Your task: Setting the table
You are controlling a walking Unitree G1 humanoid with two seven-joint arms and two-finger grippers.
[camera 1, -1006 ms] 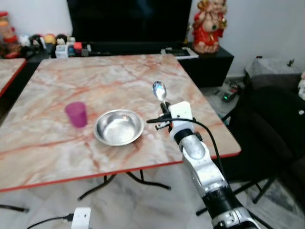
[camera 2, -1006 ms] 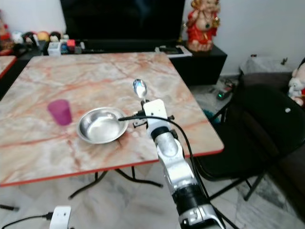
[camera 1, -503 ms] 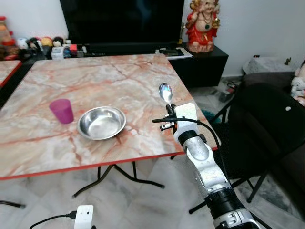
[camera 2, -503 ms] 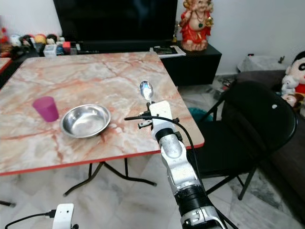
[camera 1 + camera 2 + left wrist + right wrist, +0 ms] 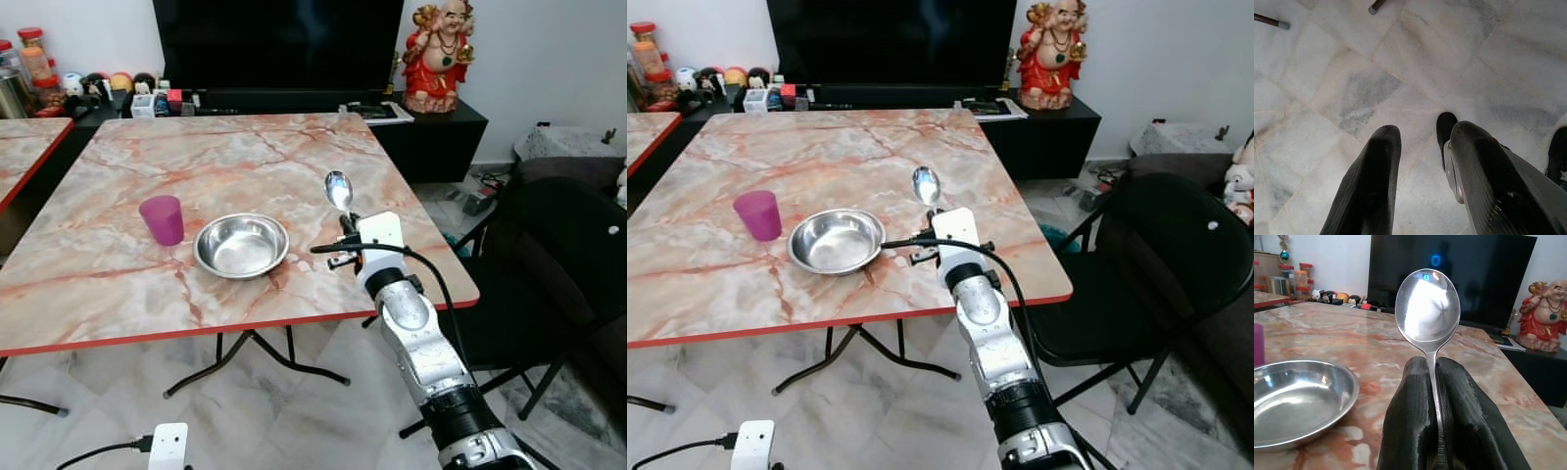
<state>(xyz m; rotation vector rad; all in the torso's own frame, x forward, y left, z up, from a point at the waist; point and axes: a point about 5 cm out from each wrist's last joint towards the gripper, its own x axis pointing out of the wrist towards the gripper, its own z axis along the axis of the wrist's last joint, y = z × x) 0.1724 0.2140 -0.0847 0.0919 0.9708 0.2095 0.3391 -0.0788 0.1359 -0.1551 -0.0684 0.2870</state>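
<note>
Right gripper (image 5: 1434,382) clenched on the handle of a shiny steel spoon (image 5: 339,190), bowl end sticking up past the fingertips. It hangs over the marble-patterned table with red edging (image 5: 127,294), above the right part of the near edge. Silver right arm (image 5: 421,343) reaches in from off the near-right corner.

Round stainless steel bowl (image 5: 241,245) sits on the table near the middle of the near edge, just left of the gripper, apart from it. Translucent purple plastic cup (image 5: 163,219) stands upright just beyond the bowl's left side, not touching.

Left gripper (image 5: 1420,166) hangs idle, pointing down at the pale marble floor tiles (image 5: 1352,88), fingers released with a gap between them.

Black folding chair (image 5: 1176,264) stands off the table's right edge. Red and gold figurine (image 5: 440,54) sits on the black cabinet past the far-right corner.
</note>
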